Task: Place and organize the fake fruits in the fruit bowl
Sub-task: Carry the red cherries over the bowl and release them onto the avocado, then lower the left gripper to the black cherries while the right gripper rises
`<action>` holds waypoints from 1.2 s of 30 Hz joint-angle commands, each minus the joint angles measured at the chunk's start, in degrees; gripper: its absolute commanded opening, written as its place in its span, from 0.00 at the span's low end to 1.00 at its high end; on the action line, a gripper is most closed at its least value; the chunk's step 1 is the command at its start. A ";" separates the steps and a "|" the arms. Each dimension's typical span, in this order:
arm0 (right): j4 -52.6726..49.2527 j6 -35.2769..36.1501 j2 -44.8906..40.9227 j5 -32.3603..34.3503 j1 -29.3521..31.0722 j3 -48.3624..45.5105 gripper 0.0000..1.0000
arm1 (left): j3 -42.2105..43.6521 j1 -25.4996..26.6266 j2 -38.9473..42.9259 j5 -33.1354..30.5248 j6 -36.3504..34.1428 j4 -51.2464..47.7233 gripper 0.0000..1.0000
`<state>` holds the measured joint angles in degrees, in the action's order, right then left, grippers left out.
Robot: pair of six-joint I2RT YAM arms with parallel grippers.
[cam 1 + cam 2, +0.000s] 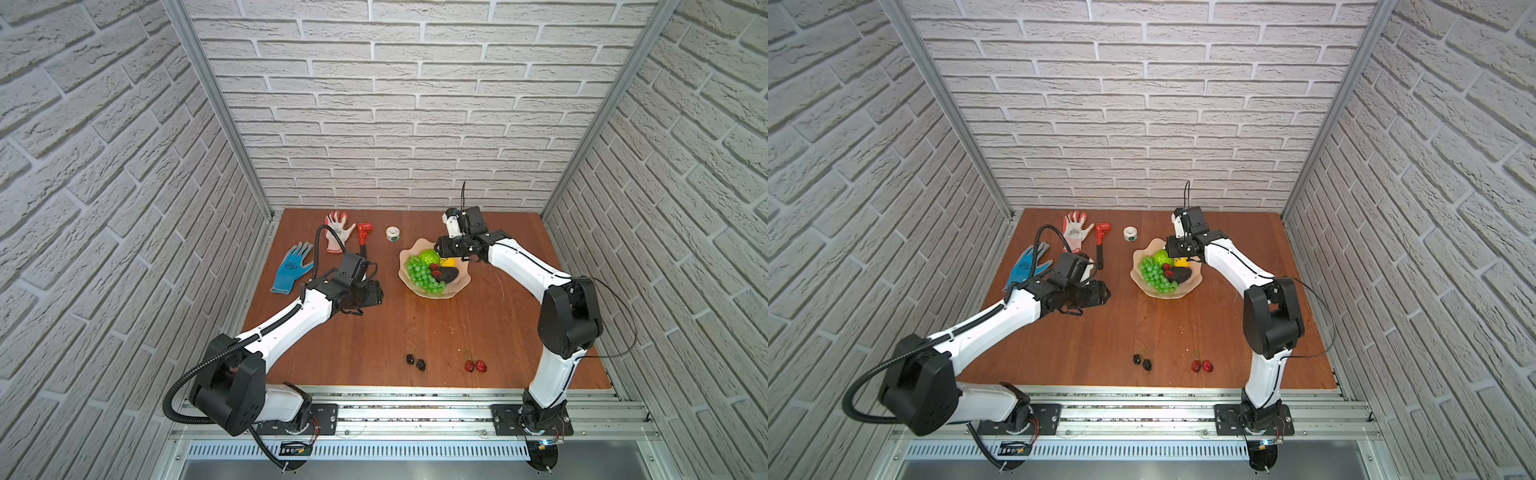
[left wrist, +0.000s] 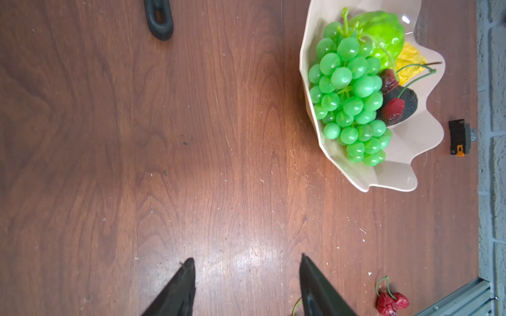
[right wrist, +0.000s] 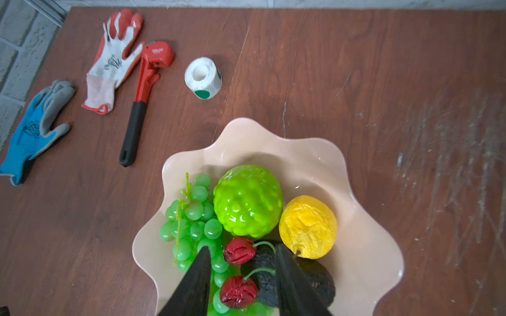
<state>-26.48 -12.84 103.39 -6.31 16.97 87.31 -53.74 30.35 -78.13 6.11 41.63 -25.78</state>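
Note:
The pale pink fruit bowl [image 1: 457, 287] [image 3: 369, 246] stands right of the table's middle. In it lie the green grape bunch [image 1: 419, 274] [image 3: 191, 219], the bumpy lime-green ball [image 3: 247, 201], the yellow lemon [image 3: 308, 227] and the dark avocado [image 3: 320, 281]. A red cherry pair [image 3: 238, 292] rests on the grapes and avocado, between the open fingers of my right gripper [image 3: 242, 246] [image 1: 440, 253], which hovers over the bowl's far side. A dark cherry pair [image 1: 415, 361] and a red pair [image 1: 476, 365] [image 2: 391, 301] lie near the front edge. My left gripper [image 2: 246, 257] [image 1: 374, 293] is open over bare wood left of the bowl.
A blue glove [image 1: 291, 268], a red-and-white glove [image 1: 338, 230], a red wrench [image 1: 364, 239] and a white tape roll [image 1: 392, 233] lie along the back left. Brick-pattern walls close in the table on three sides; a metal rail runs along the front.

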 commanded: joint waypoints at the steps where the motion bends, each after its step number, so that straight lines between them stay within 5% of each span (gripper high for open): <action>1: -1.51 2.42 -5.33 3.21 -0.09 -1.25 0.41 | -1.11 0.79 -0.41 1.93 -0.52 -1.43 0.60; 9: 0.12 0.07 -17.33 2.40 1.35 -13.57 0.41 | -0.70 6.48 -1.69 8.36 -3.69 -2.78 0.60; 16: 3.01 -3.23 -23.67 0.10 2.44 -23.65 0.41 | 2.02 12.74 -4.90 10.51 3.11 1.92 0.68; 36: 0.81 -2.99 -24.31 -0.04 2.67 -26.00 0.40 | -11.45 22.77 -22.22 9.97 -2.14 -9.02 0.63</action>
<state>-26.39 -15.88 80.99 -6.81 19.31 62.04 -63.59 52.49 -98.91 16.03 39.66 -31.86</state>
